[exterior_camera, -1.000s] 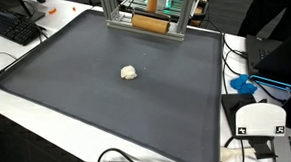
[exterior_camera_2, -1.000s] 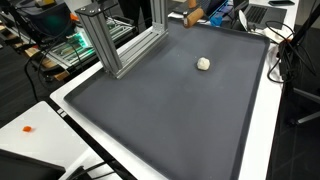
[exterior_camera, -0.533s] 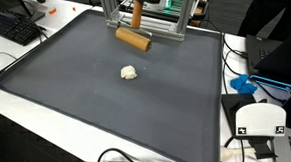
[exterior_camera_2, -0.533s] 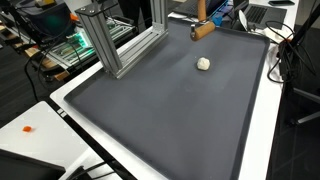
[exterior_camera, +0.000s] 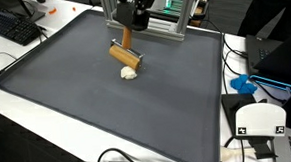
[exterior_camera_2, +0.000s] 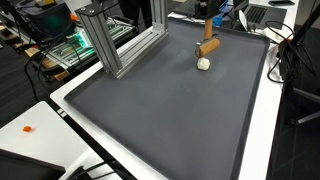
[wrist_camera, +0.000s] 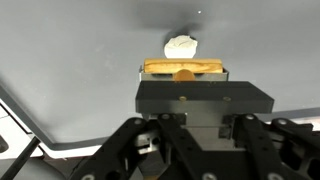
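My gripper (exterior_camera: 132,14) comes down from the back of the dark mat (exterior_camera: 77,105) and is shut on the handle of a wooden roller (exterior_camera: 127,56). The roller hangs just behind and above a small pale lump of dough (exterior_camera: 130,74). In both exterior views the roller (exterior_camera_2: 209,46) is right next to the dough (exterior_camera_2: 204,64); I cannot tell whether they touch. In the wrist view the roller (wrist_camera: 183,69) lies crosswise in front of the gripper (wrist_camera: 185,88), with the dough (wrist_camera: 181,45) just beyond it. The fingertips are hidden behind a black block.
An aluminium frame (exterior_camera_2: 120,45) stands at the mat's back edge. A keyboard (exterior_camera: 12,26) lies past one side of the mat; a blue object (exterior_camera: 244,84) and a white device (exterior_camera: 258,120) lie past the other. Cables run along the white table.
The gripper has carried the roller forward and down from the back edge of the mat to just beside the dough. The dough has not moved.
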